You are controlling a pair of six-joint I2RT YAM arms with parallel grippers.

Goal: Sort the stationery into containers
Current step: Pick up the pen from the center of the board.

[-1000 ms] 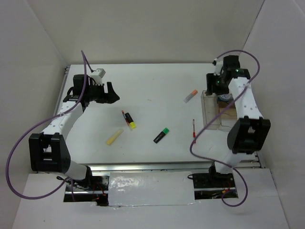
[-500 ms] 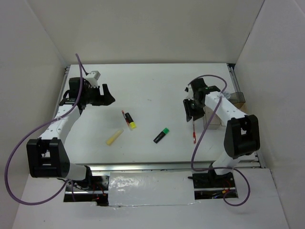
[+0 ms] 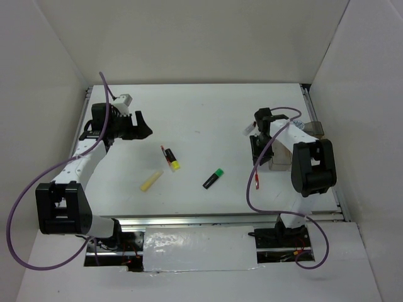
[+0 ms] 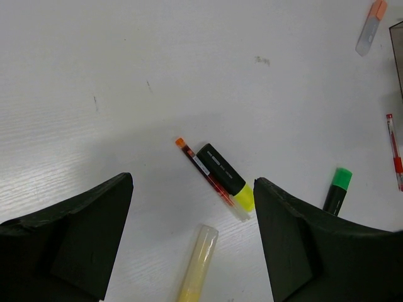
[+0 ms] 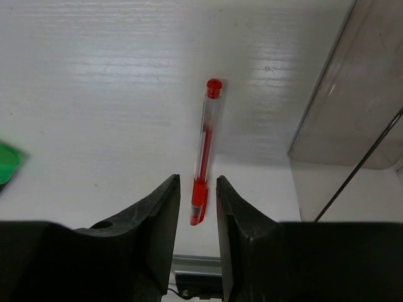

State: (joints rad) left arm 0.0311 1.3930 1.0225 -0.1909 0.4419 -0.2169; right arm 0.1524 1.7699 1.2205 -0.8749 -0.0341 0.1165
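Note:
My right gripper (image 3: 261,150) hangs low over the thin red pen (image 3: 257,175), just left of the smoky clear organiser (image 3: 283,160). In the right wrist view its jaws (image 5: 196,189) stand a narrow gap apart, with the pen's capped end (image 5: 200,189) lying on the table between them, untouched. My left gripper (image 3: 142,126) is wide open and empty at the back left. Below it lie a yellow-capped highlighter (image 4: 225,177), a pale yellow stick (image 4: 198,264), a green-capped highlighter (image 4: 337,189) and the orange-capped marker (image 4: 370,19). The blue-topped tub is partly hidden behind my right arm.
A second thin red pen with an orange tip (image 4: 200,168) lies against the yellow-capped highlighter. The organiser's clear wall (image 5: 359,94) stands close on the right of my right gripper. White walls enclose the table on three sides.
My right arm swung from over the organiser at the back, forward and left, and came down over the red pen. My left arm shifted slightly forward.

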